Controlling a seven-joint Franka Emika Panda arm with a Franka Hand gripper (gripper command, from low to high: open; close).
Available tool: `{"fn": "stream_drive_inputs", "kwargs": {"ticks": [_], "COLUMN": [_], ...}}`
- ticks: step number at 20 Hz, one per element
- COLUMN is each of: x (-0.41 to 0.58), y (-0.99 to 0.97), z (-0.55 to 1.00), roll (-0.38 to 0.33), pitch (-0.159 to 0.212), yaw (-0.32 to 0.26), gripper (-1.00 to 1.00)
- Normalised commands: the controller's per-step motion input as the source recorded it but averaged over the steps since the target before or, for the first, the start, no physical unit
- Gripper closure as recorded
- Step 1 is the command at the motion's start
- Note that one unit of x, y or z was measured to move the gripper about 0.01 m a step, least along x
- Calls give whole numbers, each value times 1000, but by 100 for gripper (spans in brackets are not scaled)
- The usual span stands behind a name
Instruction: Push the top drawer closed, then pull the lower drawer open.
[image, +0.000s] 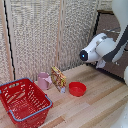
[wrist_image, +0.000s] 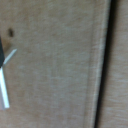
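Drawer front sits close before end effector, silver handle alongside

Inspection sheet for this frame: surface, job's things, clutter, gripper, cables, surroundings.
Surface: light wooden table.
Job's things: dark cabinet partly visible at the exterior view's right; which drawer is which cannot be told. The wrist view shows a blurred brown panel with a dark seam.
Clutter: red basket, pink mug, snack bag, red bowl.
Gripper: hidden behind the arm; state cannot be told.
Cables: nothing seen.
Surroundings: woven screen behind.
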Motion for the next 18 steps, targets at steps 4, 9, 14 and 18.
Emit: {"fn": "stream_drive_inputs", "kwargs": {"ticks": [4,9,14,18], "x": [30,242,521,499], "y": [-61,-145,-367,-339], "z": [-503,-142,339,290], "roll": [-1,-9,-66,-72], "pitch": [-96,-88,-67,-46], "yaw": [0,-14,-45,-42], "gripper": [-100,-100,-100,-100]}}
